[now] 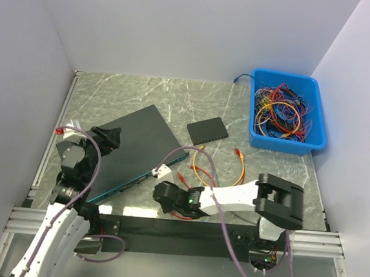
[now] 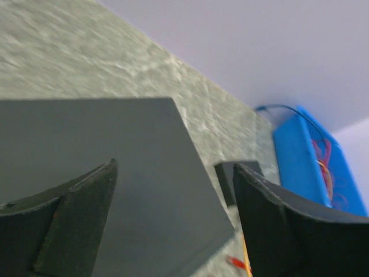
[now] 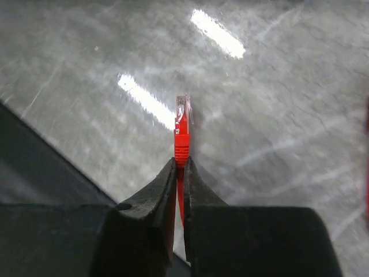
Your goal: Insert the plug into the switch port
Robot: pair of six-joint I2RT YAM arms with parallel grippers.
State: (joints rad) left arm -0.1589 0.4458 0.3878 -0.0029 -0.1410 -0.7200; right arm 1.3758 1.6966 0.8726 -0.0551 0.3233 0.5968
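Now the right gripper (image 3: 179, 168) clamps the red plug (image 3: 182, 124), tip free at twelve o'clock for insertion; left gripper (image 2: 176, 173) released over the switch (image 2: 132, 133).

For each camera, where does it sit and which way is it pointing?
Top external: above and behind the robot, looking down on the table; both arms show.
Left wrist: on the left arm, looking over the large switch toward the blue bin; the open left gripper frames it.
Right wrist: on the right arm, looking down at the table; the right gripper pinches the red plug.
Shared: top and left wrist both show switch and bin.
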